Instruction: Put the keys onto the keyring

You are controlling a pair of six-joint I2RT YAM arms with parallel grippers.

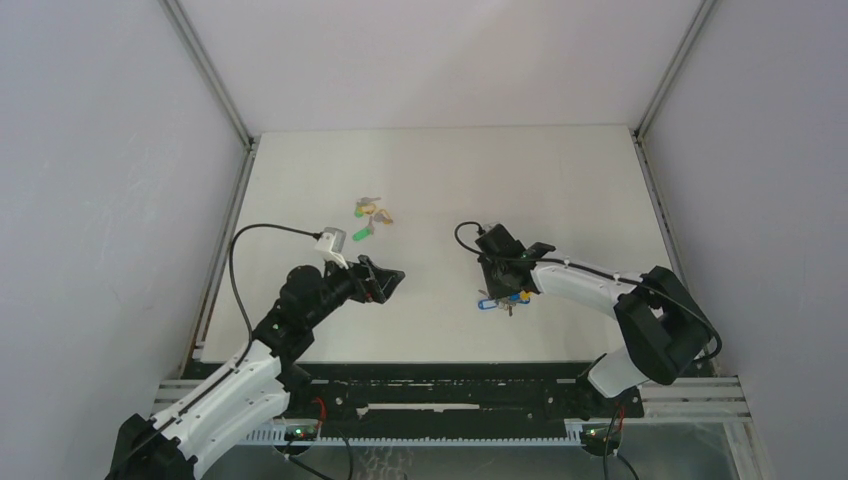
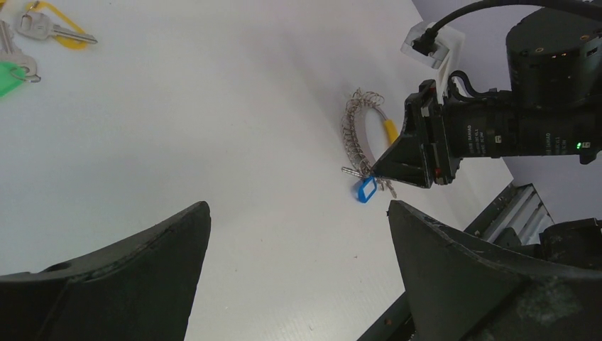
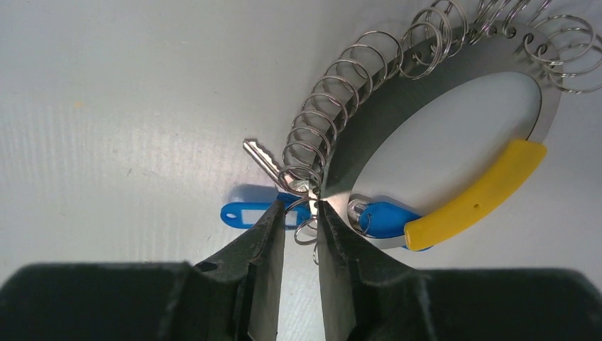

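The large silvery metal keyring (image 3: pixel 383 106) is a flat band wound with loose wire coils, with a curved yellow plastic sleeve (image 3: pixel 475 195) on one side. It rests on the white counter (image 3: pixel 106 106), right of the middle. Its coiled near edge sits between the almost closed jaws of the right gripper (image 3: pixel 298 213). A blue-tagged silver key (image 3: pixel 245 213) lies there just outside the band, and a second blue-tagged key (image 3: pixel 387 217) lies inside the opening. Well apart, toward the far left, a green-tagged key (image 2: pixel 8 77) and a yellow-tagged key (image 2: pixel 53 28) lie loose, close together.
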